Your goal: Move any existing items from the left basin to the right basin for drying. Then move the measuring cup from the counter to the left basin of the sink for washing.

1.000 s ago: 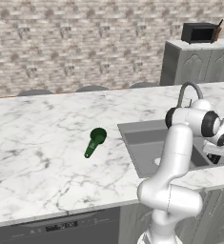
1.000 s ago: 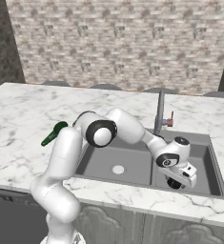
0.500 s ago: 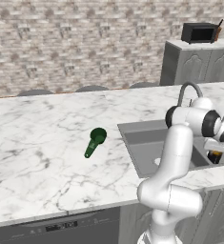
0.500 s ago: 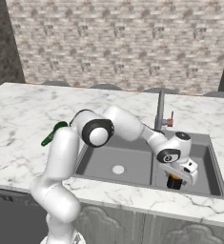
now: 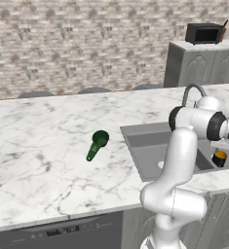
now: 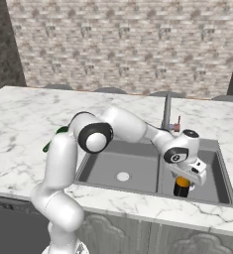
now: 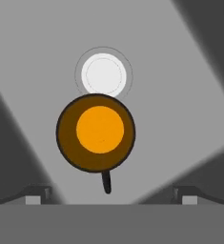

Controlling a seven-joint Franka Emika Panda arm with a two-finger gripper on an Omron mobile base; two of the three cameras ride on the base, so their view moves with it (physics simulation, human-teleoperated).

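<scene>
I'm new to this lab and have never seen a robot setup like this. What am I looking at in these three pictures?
It is a rendered kitchen with a white robot arm on a base. Two pictures come from cameras behind the arm, one to its left and one to its right. The third looks down from the arm's hand.

The arm reaches over a grey double sink set into a white marble counter. Its gripper hangs over the right basin, jaws open, holding nothing. Below it in that basin sits a small round orange and black thing, beside the pale drain. The left basin has nothing but its drain. A dark green measuring cup lies on the counter left of the sink.
</scene>
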